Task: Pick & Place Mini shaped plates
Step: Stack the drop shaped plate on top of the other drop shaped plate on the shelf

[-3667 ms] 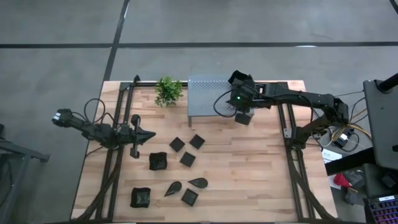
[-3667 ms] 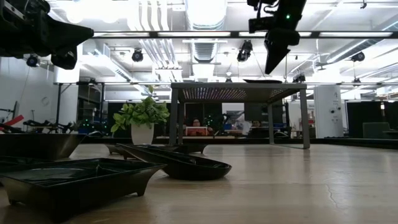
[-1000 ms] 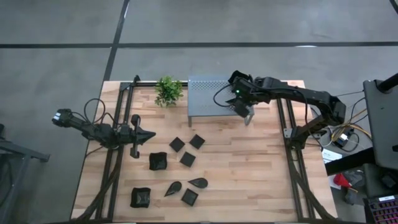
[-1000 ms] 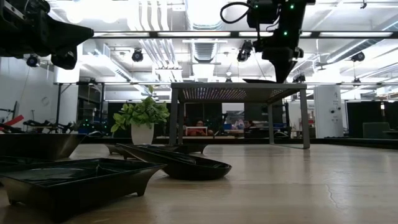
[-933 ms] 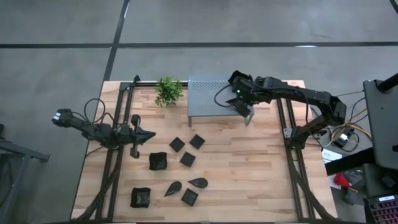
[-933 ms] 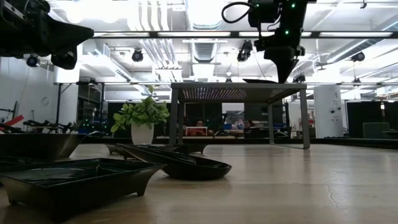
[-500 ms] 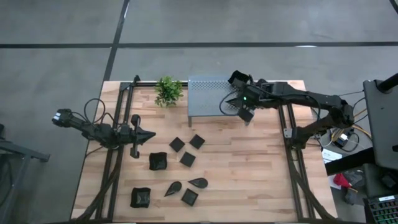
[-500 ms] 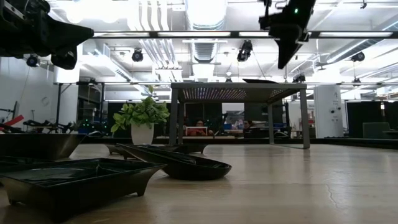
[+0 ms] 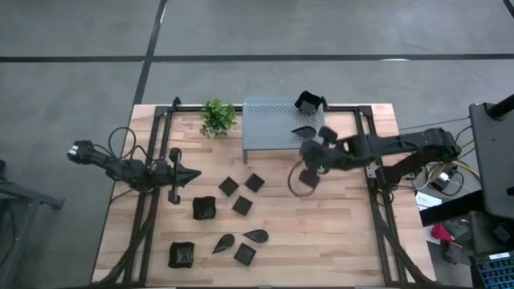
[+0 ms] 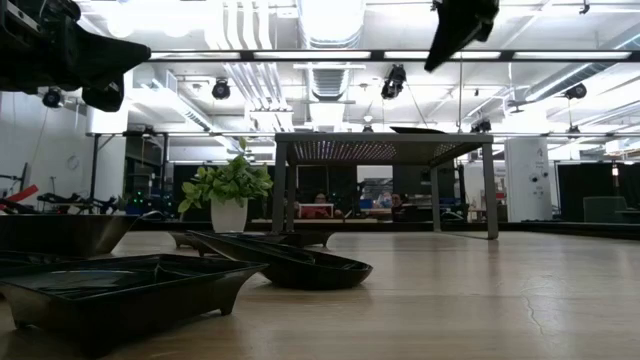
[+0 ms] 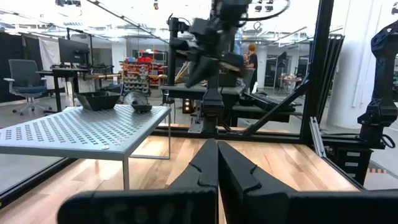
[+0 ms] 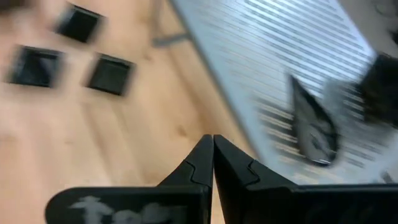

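Mini shaped plates (image 9: 241, 205) lie scattered mid-surface, left of and nearer than the shelf (image 9: 269, 128), which carries two. Right pincer (image 9: 312, 167) hangs clenched and empty beside the shelf, nearer its plates; left pincer (image 9: 189, 173) waits clenched.

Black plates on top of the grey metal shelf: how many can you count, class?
2. A deep square plate sits at the shelf's back right corner; a teardrop plate lies near its front right edge. None seems hidden.
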Action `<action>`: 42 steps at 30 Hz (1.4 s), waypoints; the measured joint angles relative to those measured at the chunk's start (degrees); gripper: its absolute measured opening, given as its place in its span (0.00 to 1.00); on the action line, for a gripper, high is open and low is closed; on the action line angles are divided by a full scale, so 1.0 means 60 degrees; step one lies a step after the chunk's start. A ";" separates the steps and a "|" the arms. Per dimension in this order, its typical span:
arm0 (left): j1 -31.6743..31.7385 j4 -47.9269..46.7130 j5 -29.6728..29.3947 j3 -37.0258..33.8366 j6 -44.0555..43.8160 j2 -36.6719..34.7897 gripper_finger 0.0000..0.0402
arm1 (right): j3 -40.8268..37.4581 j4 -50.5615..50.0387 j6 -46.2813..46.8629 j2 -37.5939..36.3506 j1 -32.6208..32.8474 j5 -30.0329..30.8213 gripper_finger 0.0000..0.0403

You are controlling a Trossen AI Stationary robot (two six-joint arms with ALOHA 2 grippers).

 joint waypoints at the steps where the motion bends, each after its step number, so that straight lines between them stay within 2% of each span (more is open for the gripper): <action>1: 0.0002 -0.0003 -0.0002 0.0000 0.0000 0.0000 0.00 | -0.0018 0.0204 0.0137 0.0000 0.0255 0.0004 0.02; 6: -0.0001 0.0000 -0.0001 0.0000 0.0003 -0.0004 0.00 | -0.0046 0.1081 0.0527 0.0236 0.1256 0.0025 0.02; 13: 0.0002 -0.0003 -0.0001 0.0000 0.0003 0.0000 0.00 | -0.0050 0.2488 0.0283 0.1106 0.2184 0.0507 0.02; 23: 0.0001 -0.0010 0.0001 0.0000 0.0003 0.0000 0.00 | -0.0050 0.3284 0.0276 0.2517 0.2450 0.0768 0.02; 30: 0.0002 -0.0007 0.0001 -0.0003 0.0001 -0.0003 0.00 | -0.0050 0.4329 -0.0015 0.3500 0.2786 -0.0282 0.02; 37: 0.0000 -0.0007 -0.0002 0.0000 0.0003 0.0000 0.00 | 0.0044 0.6142 -0.0743 0.4821 0.3158 -0.0464 0.02; 42: 0.0002 -0.0007 -0.0001 0.0000 0.0000 0.0000 0.00 | 0.0564 0.6762 -0.0983 0.5663 0.3223 -0.1331 0.02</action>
